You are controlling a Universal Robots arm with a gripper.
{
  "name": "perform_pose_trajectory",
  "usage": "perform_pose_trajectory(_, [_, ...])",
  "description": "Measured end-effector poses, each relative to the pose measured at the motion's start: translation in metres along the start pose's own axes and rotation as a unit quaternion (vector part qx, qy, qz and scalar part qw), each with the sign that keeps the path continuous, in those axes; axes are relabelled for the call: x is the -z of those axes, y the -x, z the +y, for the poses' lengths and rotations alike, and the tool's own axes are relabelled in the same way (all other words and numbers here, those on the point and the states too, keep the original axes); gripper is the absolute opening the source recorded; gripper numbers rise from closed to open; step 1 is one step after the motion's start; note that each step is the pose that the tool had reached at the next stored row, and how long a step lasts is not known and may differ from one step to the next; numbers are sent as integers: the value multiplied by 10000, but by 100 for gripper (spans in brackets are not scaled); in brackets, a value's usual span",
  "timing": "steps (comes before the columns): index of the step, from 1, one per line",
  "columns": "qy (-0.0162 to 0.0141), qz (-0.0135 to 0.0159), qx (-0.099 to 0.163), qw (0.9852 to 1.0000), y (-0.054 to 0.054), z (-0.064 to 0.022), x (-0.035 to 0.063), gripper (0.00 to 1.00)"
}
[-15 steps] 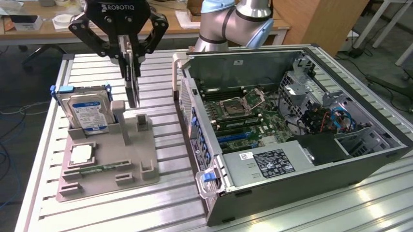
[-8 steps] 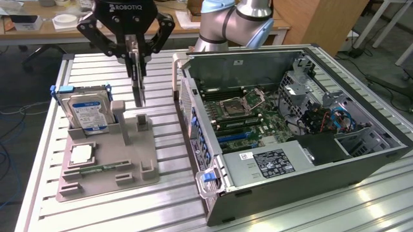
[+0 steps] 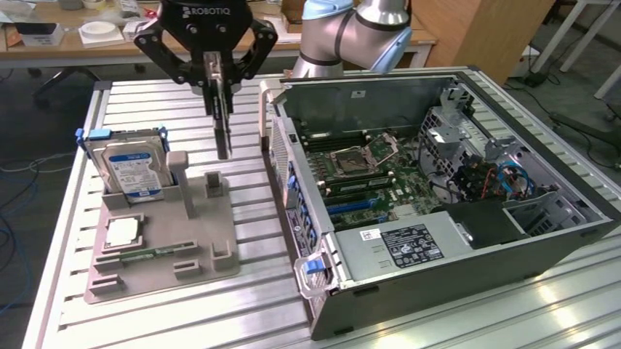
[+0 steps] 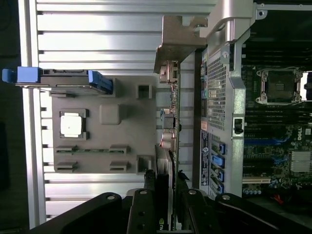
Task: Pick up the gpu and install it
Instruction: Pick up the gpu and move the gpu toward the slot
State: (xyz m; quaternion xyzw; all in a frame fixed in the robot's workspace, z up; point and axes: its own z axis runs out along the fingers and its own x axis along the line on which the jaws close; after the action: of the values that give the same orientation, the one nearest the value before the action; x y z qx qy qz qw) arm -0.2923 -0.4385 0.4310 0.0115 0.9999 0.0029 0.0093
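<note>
The gpu (image 3: 223,131) hangs in the upper left of the exterior frame, edge-on as a thin dark strip. Its long axis is about level, running front to back, with the metal bracket at the back end. The tool's fingers are clamped on the card's top edge. In the wrist view the card (image 4: 169,146) runs straight away from the tool (image 4: 165,187), its metal bracket at the far end.

The ribbed desk (image 3: 194,320) lies bare along the lower frame edge. The card's lower edge hangs clear of the tray, just over a short grey post. There is open air on both sides, between the hard drive (image 3: 131,167) at the frame's left and the side wall of the computer case (image 3: 543,254) at the right.

On the tray, nearest the camera, a narrow green memory stick (image 3: 155,254) stands on its long edge in its slot. Behind it sits a square processor chip (image 3: 123,233). Farther back the hard drive stands upright in its blue-edged cradle. The case lies open on its side, with the motherboard (image 3: 379,174) and its cables inside.
</note>
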Motion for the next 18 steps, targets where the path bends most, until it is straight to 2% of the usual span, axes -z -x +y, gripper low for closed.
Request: perform_pose_trajectory(18, [0, 0, 0, 10000, 288, 7, -5, 27])
